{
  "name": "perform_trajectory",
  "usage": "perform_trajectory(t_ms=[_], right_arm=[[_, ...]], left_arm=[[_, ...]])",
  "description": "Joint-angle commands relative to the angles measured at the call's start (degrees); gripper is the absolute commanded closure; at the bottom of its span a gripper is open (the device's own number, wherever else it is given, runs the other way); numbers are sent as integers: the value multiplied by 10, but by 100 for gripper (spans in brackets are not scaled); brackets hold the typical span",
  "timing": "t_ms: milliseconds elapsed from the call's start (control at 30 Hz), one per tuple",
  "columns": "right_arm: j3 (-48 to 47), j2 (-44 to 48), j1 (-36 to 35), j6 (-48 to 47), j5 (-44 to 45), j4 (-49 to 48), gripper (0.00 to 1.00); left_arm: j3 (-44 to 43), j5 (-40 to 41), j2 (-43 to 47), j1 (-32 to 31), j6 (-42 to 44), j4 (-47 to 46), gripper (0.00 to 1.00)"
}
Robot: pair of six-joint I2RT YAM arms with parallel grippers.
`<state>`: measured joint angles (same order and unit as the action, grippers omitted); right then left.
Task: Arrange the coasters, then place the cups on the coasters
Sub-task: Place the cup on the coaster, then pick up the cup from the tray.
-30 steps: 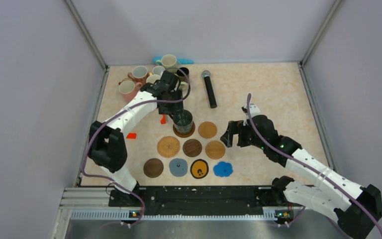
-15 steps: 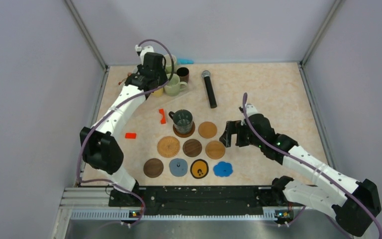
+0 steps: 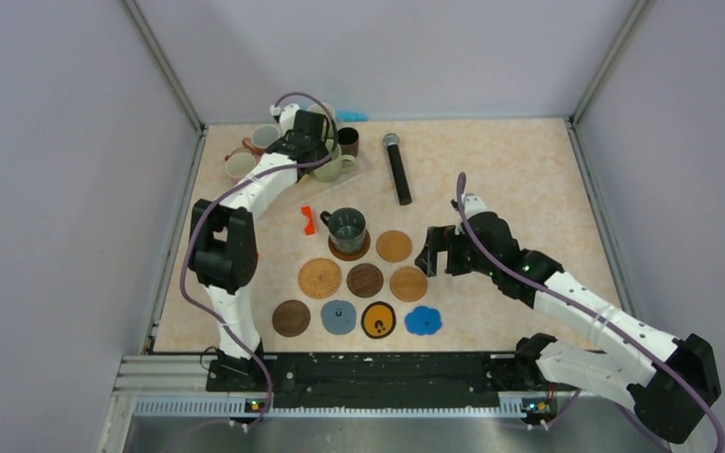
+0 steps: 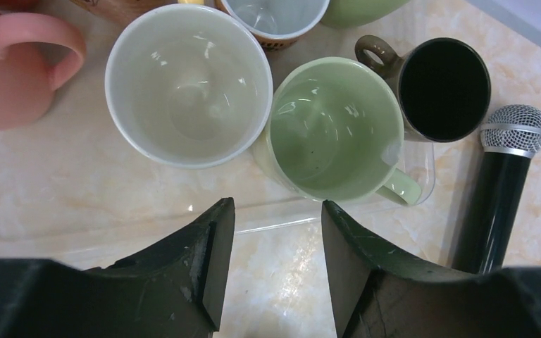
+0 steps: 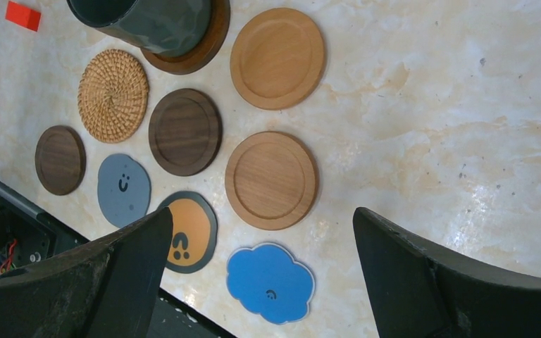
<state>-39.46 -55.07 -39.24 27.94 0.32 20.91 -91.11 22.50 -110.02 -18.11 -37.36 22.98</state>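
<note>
Left gripper [image 4: 275, 211] is up at the far-left corner of the marbled beige table [image 3: 519, 179], hovering over the cluster of mugs, jaws part-way apart with only bare tabletop between them. Just ahead of its fingertips sits the pale green ceramic mug [image 4: 334, 134], right beside the white ceramic mug [image 4: 187, 84]. A pink handled mug [image 4: 7, 77] is off to the left, a black cup [image 4: 444, 88] to the right, and the black microphone [image 4: 500, 197] lies just past that. Over to the right gripper [image 5: 262, 218]: jaws spread wide, empty, hanging above the coaster layout mid-table. One cup is home, the dark green mug [image 5: 148, 21] standing on a dark brown wooden coaster [image 5: 211, 39]. The rest lie bare: a woven rattan disc [image 5: 113, 95], a walnut disc [image 5: 184, 132], a tan wooden disc [image 5: 277, 58], a second tan disc [image 5: 271, 179], a small dark brown disc [image 5: 60, 160], a grey-blue coaster [image 5: 123, 190], a black-rimmed orange coaster [image 5: 187, 232] and a blue cloud-shaped coaster [image 5: 270, 282].
</note>
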Motion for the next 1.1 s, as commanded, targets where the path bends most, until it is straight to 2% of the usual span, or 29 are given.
perform_trajectory(t_ms=[0, 467, 867, 1067], right_arm=[[-27, -8, 0, -18, -1, -3, 2], [-17, -1, 0, -19, -1, 0, 2], [-8, 11, 0, -14, -1, 3, 2], [-8, 16, 1, -12, -1, 3, 2]], left_arm=[[-40, 1, -15, 9, -36, -41, 46], [-36, -45, -66, 24, -31, -58, 49], [-17, -76, -63, 22, -19, -66, 58], [-14, -68, -67, 22, -20, -54, 58]])
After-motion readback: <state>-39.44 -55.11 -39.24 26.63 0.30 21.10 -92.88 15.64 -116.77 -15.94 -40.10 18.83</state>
